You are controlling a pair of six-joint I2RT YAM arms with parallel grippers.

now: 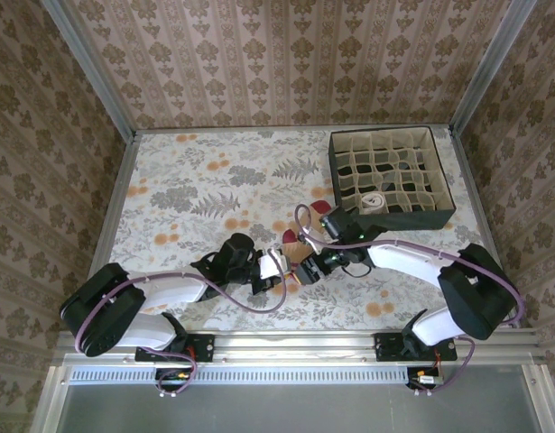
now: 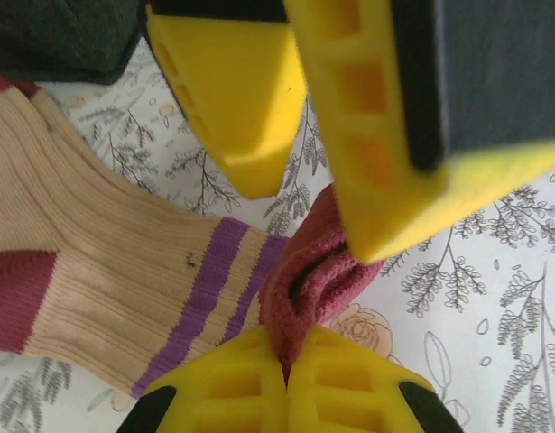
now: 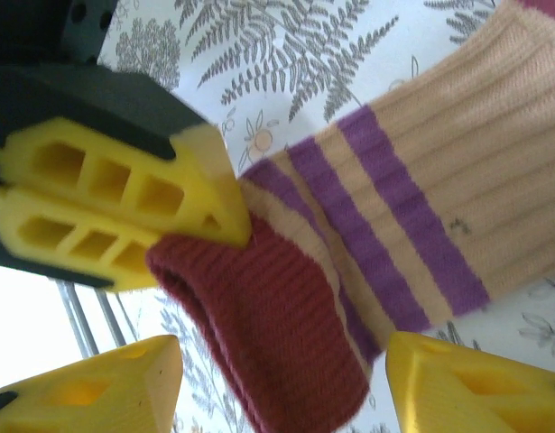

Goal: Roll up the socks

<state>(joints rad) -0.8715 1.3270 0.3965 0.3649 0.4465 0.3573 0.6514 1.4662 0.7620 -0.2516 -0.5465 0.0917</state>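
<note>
From above, my left gripper [image 1: 275, 269] and right gripper [image 1: 306, 267] hide most of the tan sock [image 1: 319, 208]; the left wrist view's edge cuts off its foot.

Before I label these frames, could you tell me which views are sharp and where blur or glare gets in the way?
Top external: evenly lit and sharp, no glare on the floral tablecloth. Left wrist: the tan sock is crisp, while the right gripper looms soft near the lens. Right wrist: the sock's maroon cuff is slightly blurred, and the lower-left corner is blown out white.
</note>
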